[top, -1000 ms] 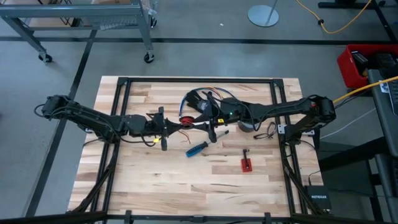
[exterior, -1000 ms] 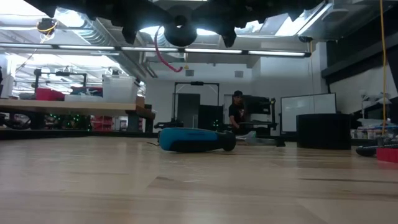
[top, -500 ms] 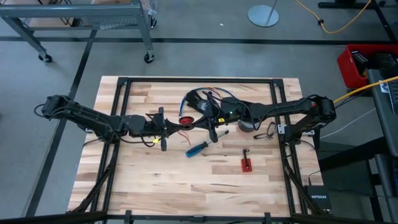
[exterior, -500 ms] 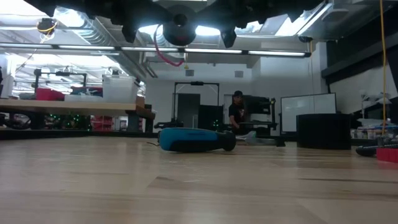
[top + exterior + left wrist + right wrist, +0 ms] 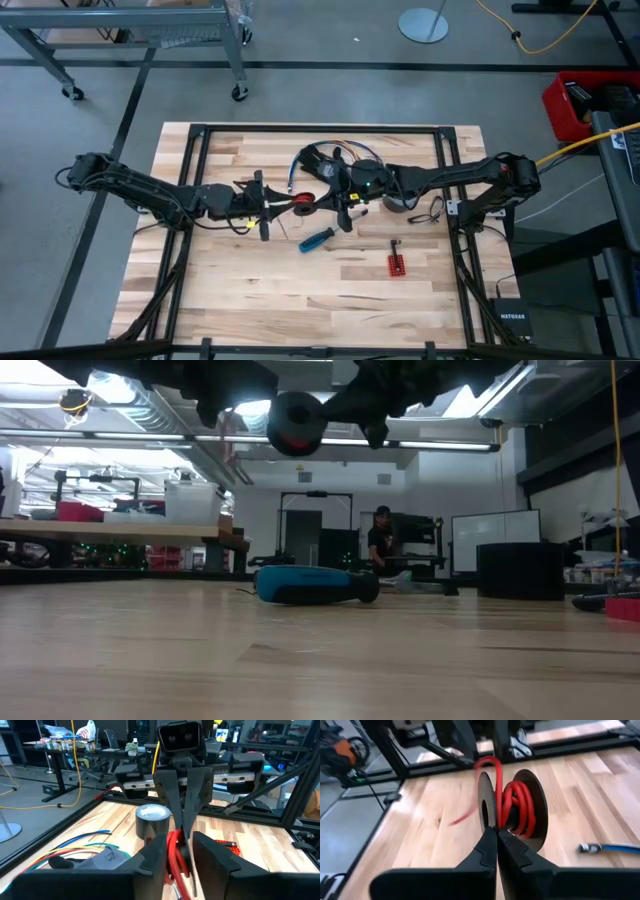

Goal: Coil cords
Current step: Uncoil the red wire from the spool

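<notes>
A black spool (image 5: 512,810) wound with red cord (image 5: 517,807) hangs above the table's middle, between both grippers; it also shows in the high view (image 5: 300,200) and the low view (image 5: 297,423). My left gripper (image 5: 182,857) reaches it from the table's left and is opening. My right gripper (image 5: 496,840) comes from the right and is shut on the spool's flange. A black glove lies at the table's far middle. My left gripper's two fingers (image 5: 155,855) are opening, with the red winding (image 5: 175,857) showing in the gap. The fingers reach in level from the table's left. The spool is lifted clear of the table. My right gripper pinches the spool's near flange (image 5: 485,805) between its fingertips. The fingers come level from the table's right. The cord arches up over the flange (image 5: 490,764) from the fingers.
A blue-handled screwdriver (image 5: 318,238) lies under the grippers, also in the low view (image 5: 315,585). A grey tape roll (image 5: 395,203) and a black cable (image 5: 432,210) are at the right, a red bit holder (image 5: 397,264) nearer. Coloured wires (image 5: 75,847) lie by the glove.
The slack red loop that hung below the grippers in the low view still hangs loose, blurred as it swings. The spool now shows a little lower and larger there. My right gripper has shifted slightly toward the spool.
</notes>
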